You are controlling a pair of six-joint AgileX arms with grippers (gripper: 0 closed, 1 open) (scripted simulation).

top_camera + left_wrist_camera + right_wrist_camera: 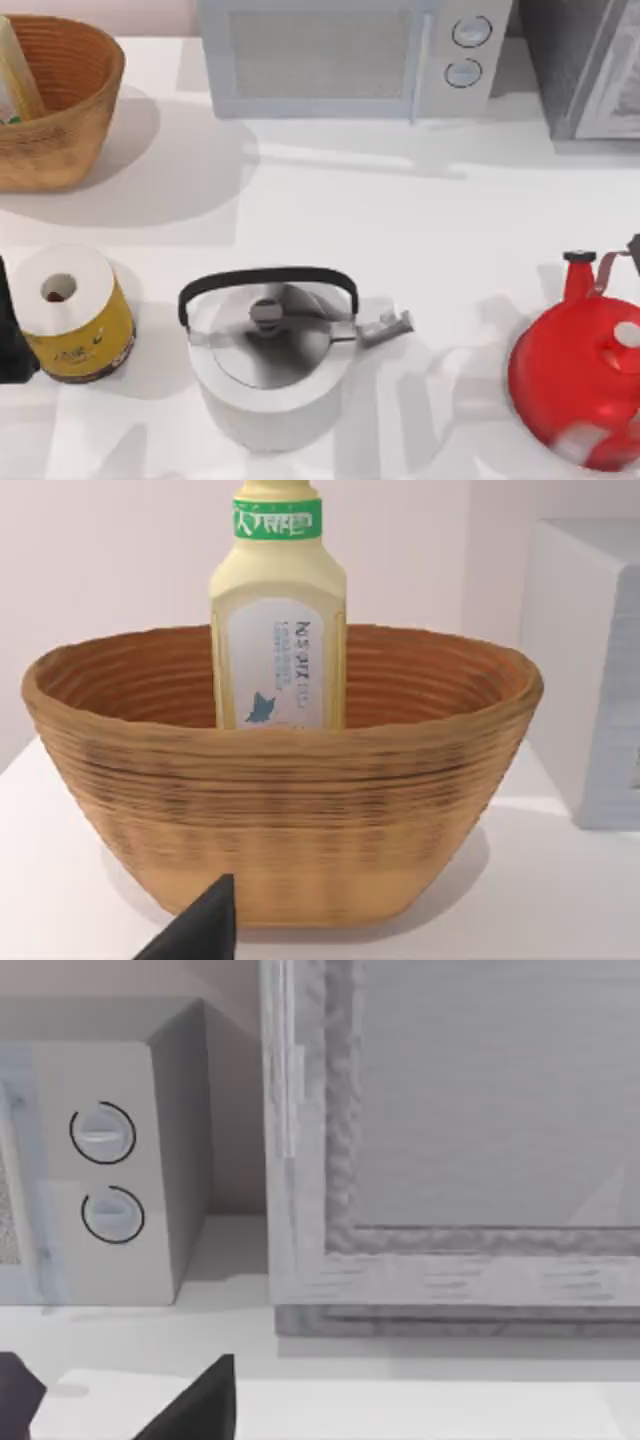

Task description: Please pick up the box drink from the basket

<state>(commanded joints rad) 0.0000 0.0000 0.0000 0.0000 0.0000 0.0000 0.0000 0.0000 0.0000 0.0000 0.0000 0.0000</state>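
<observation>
The basket (95,100), tan woven wicker with a thick rim, stands at the table's far left corner. The box drink (14,75), pale yellow with a green band, stands upright inside it midway between the left and right sides. In the left wrist view the box drink (280,630) rises above the rim of the basket (280,810), which lies straight ahead of my left gripper (200,930). My left gripper (10,340) sits at the left edge, nearer the front than the basket and well apart from it. My right gripper (634,246) is at the right edge beside a red kettle.
A white roll with a yellow label (72,310) stands beside my left gripper. A grey kettle (270,350) sits front centre and the red kettle (580,380) front right. A microwave (350,55) and a grey cabinet (590,70) line the back.
</observation>
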